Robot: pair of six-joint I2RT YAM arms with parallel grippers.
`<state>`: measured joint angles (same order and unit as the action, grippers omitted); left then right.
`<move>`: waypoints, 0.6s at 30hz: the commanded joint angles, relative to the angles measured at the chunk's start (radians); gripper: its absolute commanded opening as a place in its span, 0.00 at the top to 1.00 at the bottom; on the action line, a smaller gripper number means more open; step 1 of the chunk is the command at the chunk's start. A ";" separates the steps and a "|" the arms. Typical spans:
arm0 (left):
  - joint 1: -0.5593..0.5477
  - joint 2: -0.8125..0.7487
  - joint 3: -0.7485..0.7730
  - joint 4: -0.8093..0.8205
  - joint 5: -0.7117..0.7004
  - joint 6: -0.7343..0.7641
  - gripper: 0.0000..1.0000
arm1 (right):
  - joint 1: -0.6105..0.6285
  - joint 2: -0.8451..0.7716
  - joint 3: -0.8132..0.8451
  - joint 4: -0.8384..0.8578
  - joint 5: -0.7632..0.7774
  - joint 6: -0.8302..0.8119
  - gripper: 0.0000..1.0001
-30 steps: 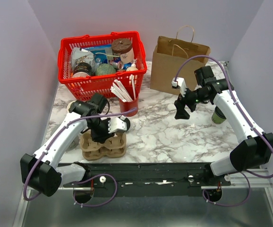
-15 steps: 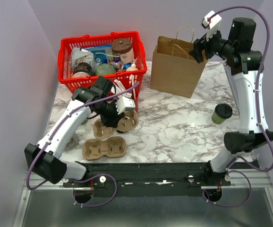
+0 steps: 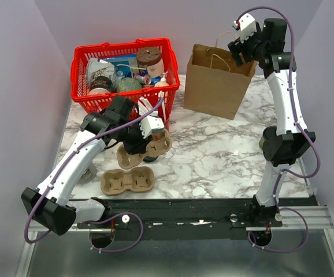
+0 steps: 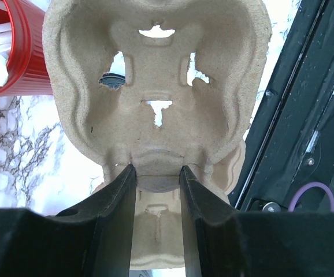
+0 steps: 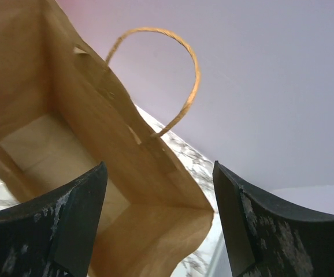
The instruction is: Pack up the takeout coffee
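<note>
The takeout coffee is hidden; my right arm crosses the spot on the right of the table where it stood. My left gripper (image 3: 140, 142) is shut on the middle ridge of a brown pulp cup carrier (image 3: 149, 148) and holds it tilted above the marble, next to the red cup of straws. In the left wrist view the fingers (image 4: 118, 202) pinch the carrier's (image 4: 155, 81) middle ridge. My right gripper (image 3: 240, 51) is open and empty, held high over the back right corner of the brown paper bag (image 3: 215, 86). The right wrist view looks down into the open bag (image 5: 57, 144).
A second pulp carrier (image 3: 126, 180) lies flat near the front left. A red cup of straws (image 4: 17, 63) stands beside the held carrier. A red basket (image 3: 76, 69) full of groceries stands at the back left. Purple walls close in both sides.
My left gripper lifted one carrier off the other and carried it back and right. My right arm swung up from the table's middle to above the bag, covering the coffee.
</note>
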<state>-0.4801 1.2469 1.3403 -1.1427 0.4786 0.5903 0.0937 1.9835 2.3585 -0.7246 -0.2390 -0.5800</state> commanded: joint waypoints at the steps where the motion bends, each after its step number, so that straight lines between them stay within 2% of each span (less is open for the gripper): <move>1: -0.003 -0.020 -0.013 0.026 -0.003 -0.024 1.00 | -0.008 0.041 0.044 0.028 0.073 -0.095 0.16; 5: -0.003 -0.020 -0.013 0.031 0.000 -0.023 1.00 | -0.008 0.073 0.071 -0.027 0.024 -0.112 0.14; 11: -0.003 -0.015 -0.006 0.037 0.011 -0.023 1.00 | -0.009 0.120 0.082 -0.067 0.044 -0.127 0.14; 18: -0.005 -0.021 -0.006 0.037 0.000 -0.020 1.00 | -0.008 0.150 0.087 -0.065 0.030 -0.139 0.18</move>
<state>-0.4801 1.2453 1.3327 -1.1221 0.4786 0.5819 0.0902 2.1120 2.4096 -0.7666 -0.2123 -0.6975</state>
